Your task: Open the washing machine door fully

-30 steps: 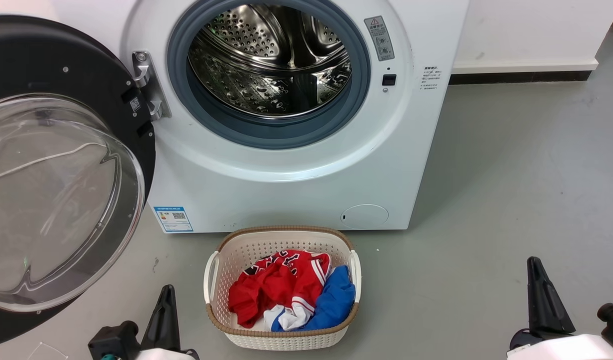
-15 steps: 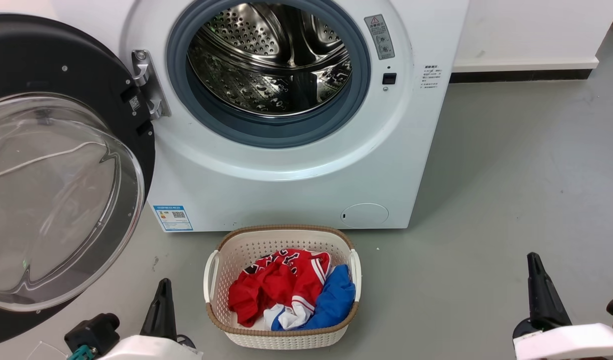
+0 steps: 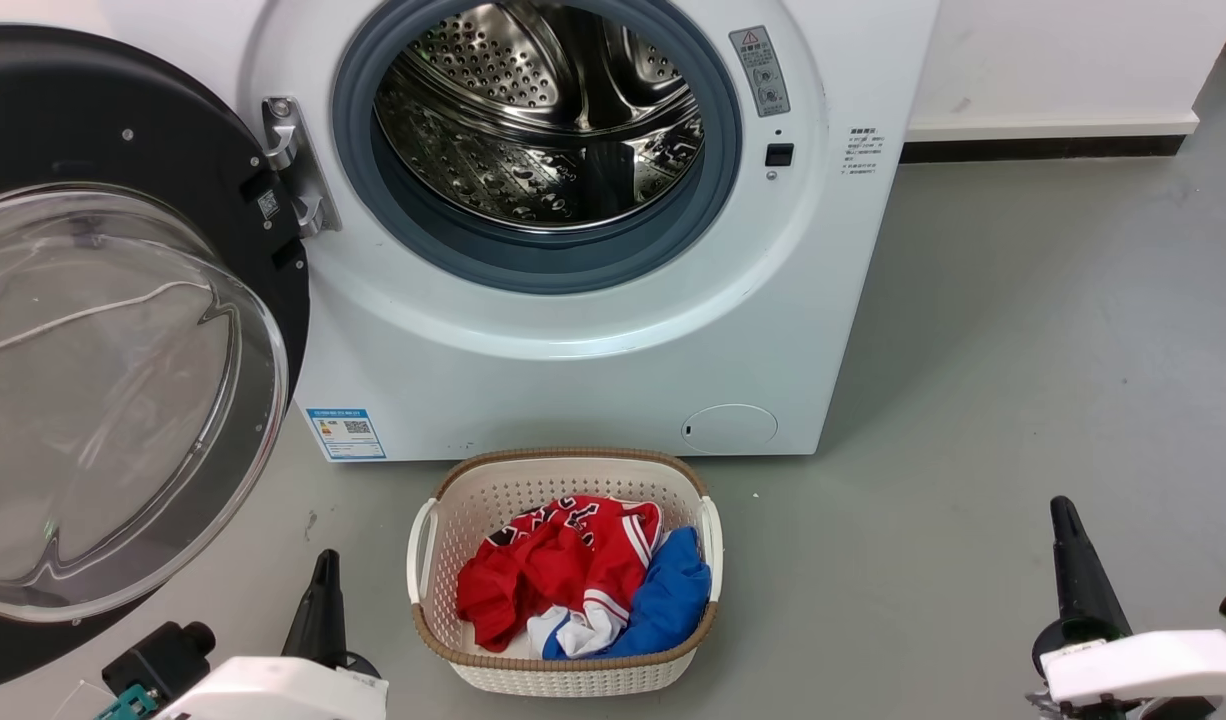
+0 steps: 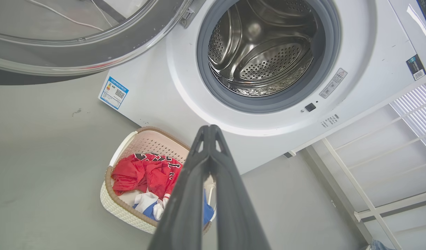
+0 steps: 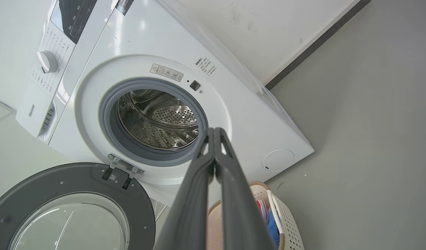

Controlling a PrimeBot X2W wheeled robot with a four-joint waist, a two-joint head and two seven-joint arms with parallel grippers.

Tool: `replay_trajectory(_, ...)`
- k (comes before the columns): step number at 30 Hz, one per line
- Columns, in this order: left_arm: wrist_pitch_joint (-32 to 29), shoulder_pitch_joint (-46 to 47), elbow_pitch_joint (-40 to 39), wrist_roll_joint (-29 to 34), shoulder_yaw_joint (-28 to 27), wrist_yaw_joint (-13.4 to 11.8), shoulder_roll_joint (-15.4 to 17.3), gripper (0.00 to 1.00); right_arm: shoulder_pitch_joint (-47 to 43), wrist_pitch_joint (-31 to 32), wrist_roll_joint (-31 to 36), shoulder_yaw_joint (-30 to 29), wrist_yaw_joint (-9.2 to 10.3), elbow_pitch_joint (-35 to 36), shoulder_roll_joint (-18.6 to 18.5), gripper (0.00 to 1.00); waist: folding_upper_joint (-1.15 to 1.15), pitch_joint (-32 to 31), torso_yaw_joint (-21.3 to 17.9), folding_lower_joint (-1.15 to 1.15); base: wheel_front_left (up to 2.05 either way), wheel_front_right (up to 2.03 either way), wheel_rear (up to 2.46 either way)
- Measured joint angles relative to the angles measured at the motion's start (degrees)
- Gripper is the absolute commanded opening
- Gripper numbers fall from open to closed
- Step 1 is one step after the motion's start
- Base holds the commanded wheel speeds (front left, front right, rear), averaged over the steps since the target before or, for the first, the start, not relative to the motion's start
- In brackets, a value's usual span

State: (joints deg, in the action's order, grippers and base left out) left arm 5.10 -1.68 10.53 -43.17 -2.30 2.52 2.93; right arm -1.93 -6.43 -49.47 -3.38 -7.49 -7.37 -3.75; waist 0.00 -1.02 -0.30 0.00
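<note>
While scanning head view: found washing machine door (image 3: 123,120) swung wide, up and left of left end effector (image 3: 324,572), unmoved since a second ago. Logged small up-frame creep of left end effector and right end effector (image 3: 1061,515), with more pale forearm showing; probably partly camera drift. Left wrist view: closed on nothing, tips pressed together; door rim above-left, washing machine (image 4: 157,90) drum straight ahead, basket (image 4: 110,203) just below-left. Right wrist view: likewise closed and empty; door low-left, glass facing up. Judged task done or nearly; no contact with door, looks like settling to rest.
</note>
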Motion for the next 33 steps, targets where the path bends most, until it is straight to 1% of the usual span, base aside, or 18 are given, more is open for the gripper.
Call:
replay_trajectory(17,-3.02,2.09,0.91,-12.85,-1.19,1.21,0.0,0.0,1.97,2.96,-11.88,-0.18,0.0,-1.75,-0.18,0.0,0.0,0.24,0.06,0.0,0.0,0.0,0.0)
replay_trajectory(33,-5.54,3.57,1.68,-23.32,-1.99,2.15,0.0,0.0,3.47,5.41,-21.05,-0.49,0.0,-3.08,-0.22,0.0,0.0,0.47,0.12,0.0,0.0,0.0,0.0)
